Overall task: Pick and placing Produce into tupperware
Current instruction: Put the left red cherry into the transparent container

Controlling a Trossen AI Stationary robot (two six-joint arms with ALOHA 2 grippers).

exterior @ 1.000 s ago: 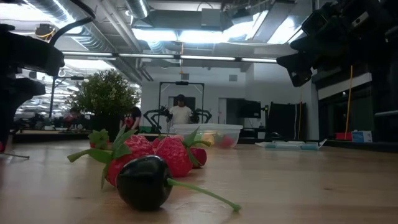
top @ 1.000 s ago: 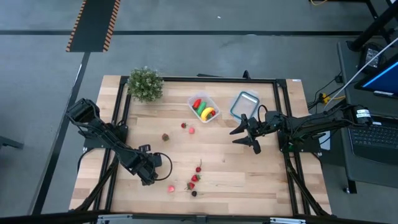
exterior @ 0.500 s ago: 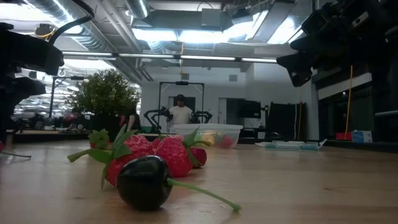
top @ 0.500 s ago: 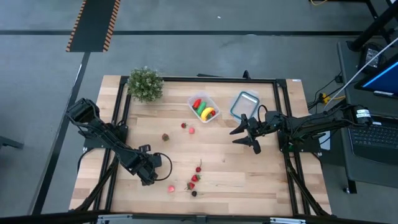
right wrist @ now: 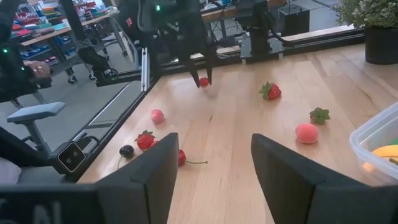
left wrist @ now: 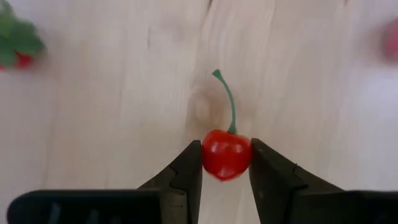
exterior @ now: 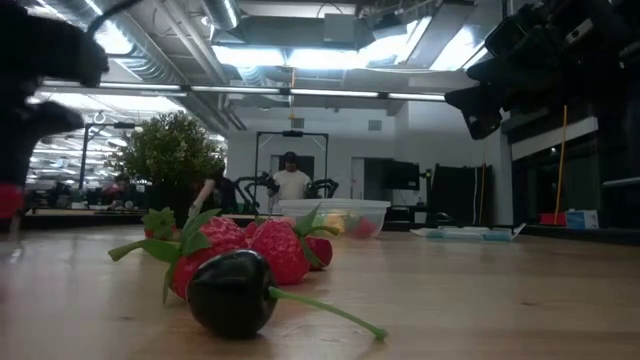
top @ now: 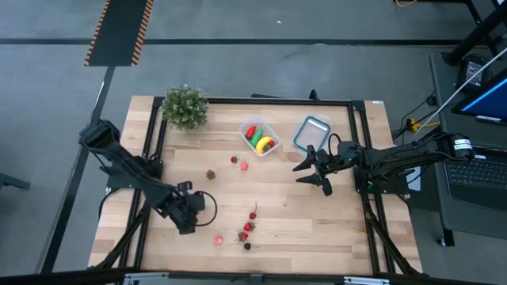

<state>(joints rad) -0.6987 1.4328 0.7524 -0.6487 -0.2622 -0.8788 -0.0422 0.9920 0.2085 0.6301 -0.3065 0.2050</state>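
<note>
Left gripper [left wrist: 226, 163]: you're pinching a red cherry [left wrist: 226, 154] above the table [left wrist: 112, 112].
Right gripper [top: 314, 169]: you're holding it half open, empty.

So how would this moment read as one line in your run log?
left gripper: shut on cherry, over table | right gripper: open, waiting by tub | phase: picking

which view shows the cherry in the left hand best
The left wrist view: the cherry fills the middle, pinched between the left hand's fingers, stem up. The right wrist view shows it far off as a red dot. The high view hides it under the arm; the low view shows a red blur.
</note>
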